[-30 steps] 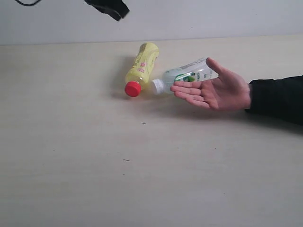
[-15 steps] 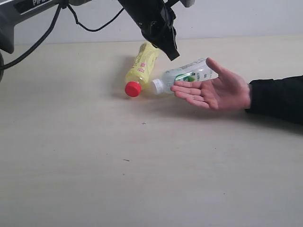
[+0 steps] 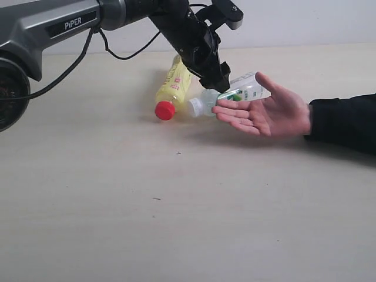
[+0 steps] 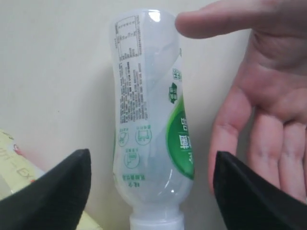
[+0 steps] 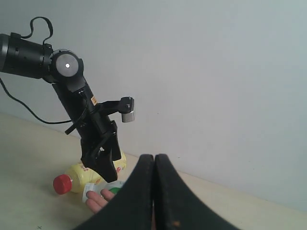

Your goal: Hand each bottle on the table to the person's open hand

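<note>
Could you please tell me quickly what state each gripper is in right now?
Left gripper: open, straddling the green-label bottle, not gripping.
Right gripper: shut, empty.
Person's hand: open, palm up.

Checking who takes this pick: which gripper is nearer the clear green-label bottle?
Left. The left gripper hangs open right over the bottle, one finger to each side. The right gripper, shut, sits well back from it, outside the exterior view.

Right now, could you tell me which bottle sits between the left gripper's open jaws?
The clear green-labelled bottle, beside the hand; the yellow bottle lies outside them.
</note>
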